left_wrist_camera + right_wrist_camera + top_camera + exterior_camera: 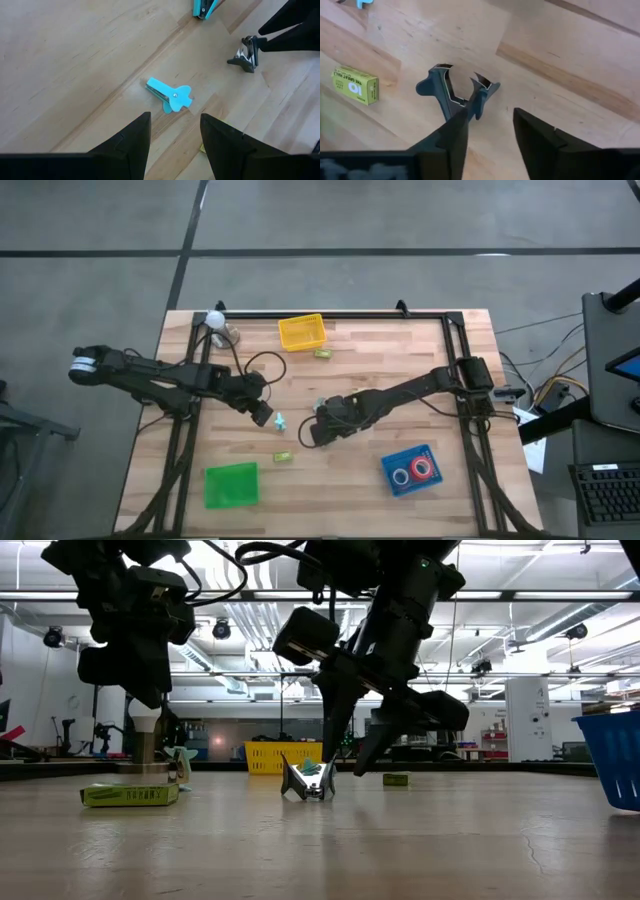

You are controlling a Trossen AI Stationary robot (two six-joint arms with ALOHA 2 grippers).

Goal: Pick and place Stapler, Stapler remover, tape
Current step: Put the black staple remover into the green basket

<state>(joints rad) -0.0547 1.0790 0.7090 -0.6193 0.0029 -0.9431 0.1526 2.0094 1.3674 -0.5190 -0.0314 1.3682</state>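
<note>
Wood-plank table carries all items. Right gripper hangs low over dark staple remover, fingers apart w/ nothing held; one finger is beside its hinge, likely aligning for a pinch. Left gripper, also spread and empty, hovers above blue mini stapler. Tape rolls already sit in blue bin, front right.

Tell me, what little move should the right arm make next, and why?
Probably ease straight down and close on the staple remover. The right gripper hovers just above it with jaws open, and the remover sits on the bare table, untouched, just ahead of the gap between them. The left gripper hovers open over a light blue tool, so it is not in the way.
</note>
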